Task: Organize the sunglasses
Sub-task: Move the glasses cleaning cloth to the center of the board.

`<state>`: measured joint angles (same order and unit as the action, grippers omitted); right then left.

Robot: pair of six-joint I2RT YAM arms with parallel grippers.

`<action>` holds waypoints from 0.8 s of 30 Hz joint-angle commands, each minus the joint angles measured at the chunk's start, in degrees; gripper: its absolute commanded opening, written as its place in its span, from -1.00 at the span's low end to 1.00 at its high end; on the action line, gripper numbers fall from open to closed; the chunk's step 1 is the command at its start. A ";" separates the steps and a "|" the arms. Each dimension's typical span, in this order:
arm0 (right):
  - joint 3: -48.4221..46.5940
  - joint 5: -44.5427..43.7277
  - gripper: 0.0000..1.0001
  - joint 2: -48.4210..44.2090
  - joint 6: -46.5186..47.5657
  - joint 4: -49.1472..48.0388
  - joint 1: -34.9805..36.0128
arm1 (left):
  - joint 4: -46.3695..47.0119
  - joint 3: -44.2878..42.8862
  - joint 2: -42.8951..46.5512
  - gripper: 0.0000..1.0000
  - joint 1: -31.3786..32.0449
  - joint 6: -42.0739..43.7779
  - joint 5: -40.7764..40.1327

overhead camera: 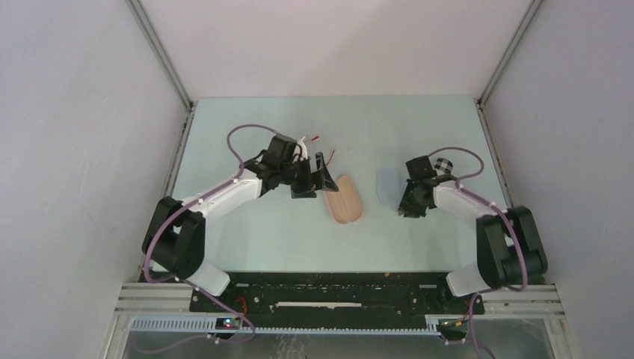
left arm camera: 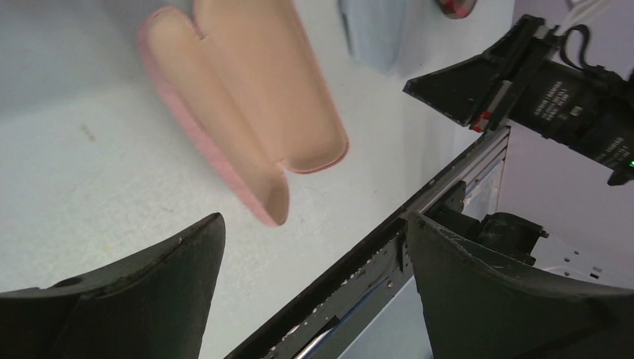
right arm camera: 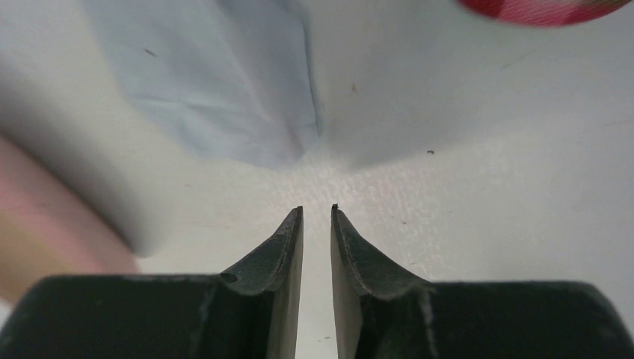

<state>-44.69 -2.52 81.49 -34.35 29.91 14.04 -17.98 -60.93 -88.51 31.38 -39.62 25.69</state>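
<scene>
The left gripper (left arm camera: 314, 224) hangs with its fingers spread wide and nothing between them, the open pink case (left arm camera: 247, 112) lying just ahead of the fingertips, both of its halves bare. Seen from above, thin red slivers that appear to be part of the sunglasses (overhead camera: 316, 138) show just beyond the far side of that gripper, largely hidden by the wrist. Whether they lie flat on the table (overhead camera: 262, 247) cannot be told, and no pair with orange lenses can be made out in any view. Across the table, the right gripper (right arm camera: 317, 209) points its tips down close to the surface, the fingers parted by only a narrow gap and pinching nothing. A pale blue cloth (right arm camera: 217, 82) lies ahead and to the left of them, and the edge of a plaid case (right arm camera: 546, 9) shows ahead to the right. Judging by the empty case and two empty grippers, the job seems far from done: no glasses are packed away, and each pair has yet to be picked up, set into a case and closed in.
</scene>
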 commanded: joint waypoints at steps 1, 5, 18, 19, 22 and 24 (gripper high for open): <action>-1.54 -0.60 -0.43 -8.28 1.01 -2.77 -3.66 | -0.67 -8.24 -2.11 0.89 2.95 0.50 -1.57; -1.54 1.83 -0.41 -6.88 1.89 -3.78 -6.01 | -2.81 -15.24 -6.25 0.89 6.30 1.10 -3.38; -6.22 4.69 -0.24 3.87 0.06 -7.31 -6.25 | -11.58 -39.95 -27.70 0.66 9.76 3.00 -12.83; -7.28 4.67 -0.27 4.83 0.17 -7.03 -6.35 | -12.10 -41.79 -29.16 0.61 9.88 2.86 -13.41; -9.01 5.11 -0.31 6.59 0.39 -5.76 -6.43 | -12.65 -45.74 -32.86 0.46 9.93 2.70 -14.46; -8.82 5.04 -0.30 6.59 0.34 -4.86 -6.30 | -13.21 -47.74 -35.24 0.44 9.89 2.95 -15.12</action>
<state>-51.70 3.07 87.85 -33.63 24.53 7.75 -28.53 -102.45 -120.79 41.25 -38.15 13.54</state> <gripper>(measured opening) 0.349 0.735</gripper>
